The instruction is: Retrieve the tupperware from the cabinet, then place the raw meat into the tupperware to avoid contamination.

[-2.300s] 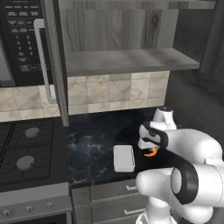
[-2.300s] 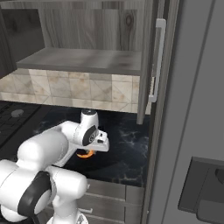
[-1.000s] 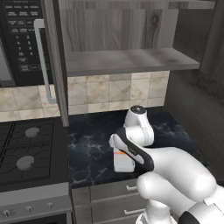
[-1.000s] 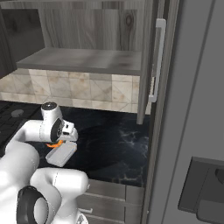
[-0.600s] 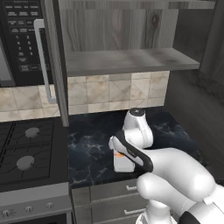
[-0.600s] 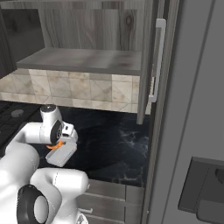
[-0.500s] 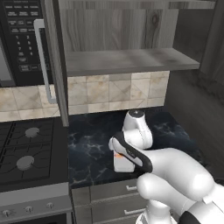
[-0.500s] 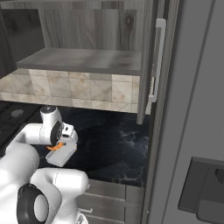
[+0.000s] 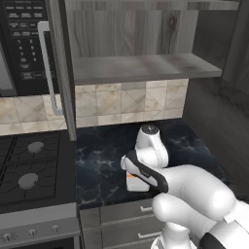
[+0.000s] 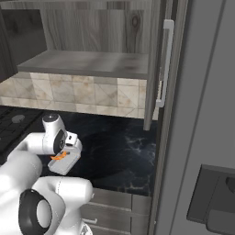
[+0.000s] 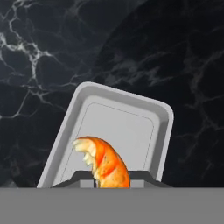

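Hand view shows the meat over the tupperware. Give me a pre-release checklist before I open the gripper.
1. Raw meat gripped by the gripper: ok.
2. Meat above the tupperware, inside its rim: ok.
3. Tupperware flat on the black counter: ok.
4. Tupperware interior free of other items: ok.
5. Drop height above the tupperware: cannot tell.
6. Cabinet door clear of the arm: ok.

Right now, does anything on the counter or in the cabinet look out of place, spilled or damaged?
Nothing stands out. The tupperware lies flat on the dark marble counter, empty and intact. The raw meat is held in the gripper above it, nothing spilled. The cabinet stands open, its shelf bare.
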{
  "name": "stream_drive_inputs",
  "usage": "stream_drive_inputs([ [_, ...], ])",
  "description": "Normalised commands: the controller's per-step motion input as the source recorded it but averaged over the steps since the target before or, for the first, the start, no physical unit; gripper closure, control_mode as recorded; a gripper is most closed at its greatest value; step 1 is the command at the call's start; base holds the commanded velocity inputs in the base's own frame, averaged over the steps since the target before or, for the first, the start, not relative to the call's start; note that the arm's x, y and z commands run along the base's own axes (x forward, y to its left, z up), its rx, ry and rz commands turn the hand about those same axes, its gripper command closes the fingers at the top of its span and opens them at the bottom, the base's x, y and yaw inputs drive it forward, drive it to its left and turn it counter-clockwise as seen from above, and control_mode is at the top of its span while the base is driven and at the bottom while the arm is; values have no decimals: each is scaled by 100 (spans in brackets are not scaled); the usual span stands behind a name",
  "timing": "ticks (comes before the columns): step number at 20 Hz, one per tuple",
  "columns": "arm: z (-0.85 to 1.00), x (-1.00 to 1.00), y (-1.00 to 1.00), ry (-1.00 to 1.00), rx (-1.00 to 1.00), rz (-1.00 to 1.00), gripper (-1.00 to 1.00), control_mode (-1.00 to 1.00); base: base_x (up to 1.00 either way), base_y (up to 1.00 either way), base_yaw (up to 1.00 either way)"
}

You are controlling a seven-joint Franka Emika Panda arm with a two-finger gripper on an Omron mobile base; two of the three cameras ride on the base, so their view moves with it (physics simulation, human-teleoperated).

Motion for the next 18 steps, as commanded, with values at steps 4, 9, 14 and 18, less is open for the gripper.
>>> stream_drive_inputs([
  [4, -1, 15, 2, 0, 0, 0, -100, -100, 0, 0, 0],
  [9, 0, 29, 5, 0, 0, -2, -100, -100, 0, 0, 0],
  [14, 4, 13, 1, 0, 0, -2, -100, -100, 0, 0, 0],
  [18, 38, -39, 9, -2, 0, 0, -100, -100, 0, 0, 0],
])
